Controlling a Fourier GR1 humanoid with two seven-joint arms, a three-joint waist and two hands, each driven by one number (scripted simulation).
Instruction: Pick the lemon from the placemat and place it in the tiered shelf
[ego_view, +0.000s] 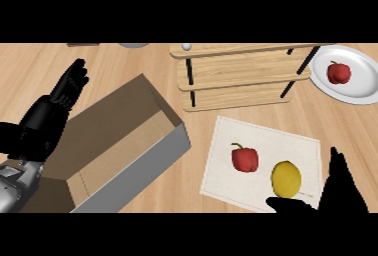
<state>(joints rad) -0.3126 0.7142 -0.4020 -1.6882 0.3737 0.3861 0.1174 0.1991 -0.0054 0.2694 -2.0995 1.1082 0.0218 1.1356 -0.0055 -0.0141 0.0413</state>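
A yellow lemon (286, 178) lies on the white placemat (244, 135) at the lower right, beside a red bell pepper (245, 159). My right hand (341, 190) sits at the mat's lower right corner, open, fingers straight up to the lemon's right and thumb stretched just under the lemon; no contact with it shows. The wooden tiered shelf (244, 75) stands behind the mat at the top centre. My left hand (66, 90) rests open at the far left, fingers up, above the cardboard box.
An open cardboard box (111, 150) fills the left half of the counter. A white plate (362, 87) with another red pepper (339, 73) stands to the shelf's right. Small objects sit at the counter's far edge.
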